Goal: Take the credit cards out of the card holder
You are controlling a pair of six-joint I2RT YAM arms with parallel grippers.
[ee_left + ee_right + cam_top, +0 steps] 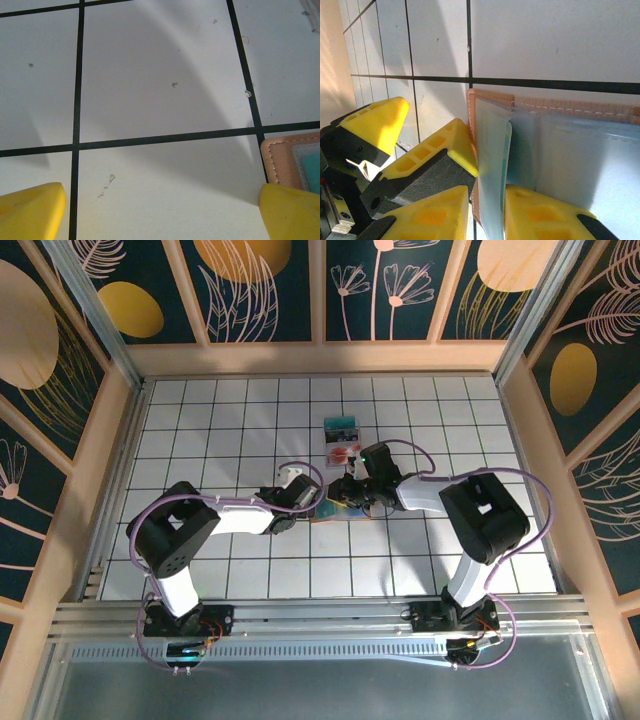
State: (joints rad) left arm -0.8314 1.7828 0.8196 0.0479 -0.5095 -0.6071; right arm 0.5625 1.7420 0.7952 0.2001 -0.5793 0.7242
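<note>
The card holder (555, 107) lies open on the tiles, tan with a blue-grey inner face; it sits mid-table (330, 511) between both arms. My right gripper (487, 215) is partly open around a thin teal-edged credit card (495, 165) that stands up out of the holder's left pocket. My left gripper (160, 212) is wide open over bare tile, its right fingertip beside the holder's stitched corner (285, 152). One of its fingers (442, 150) touches the holder's left edge. Two more credit cards lie behind: a teal one (340, 427) and a white-pink one with a red spot (343, 451).
White tiles with black lines cover the table (200, 420). Wooden walls fence it at the left (105, 440), back and right. Both forearms and their purple cables (300, 468) crowd the middle. A metal rail (320, 615) runs along the near edge.
</note>
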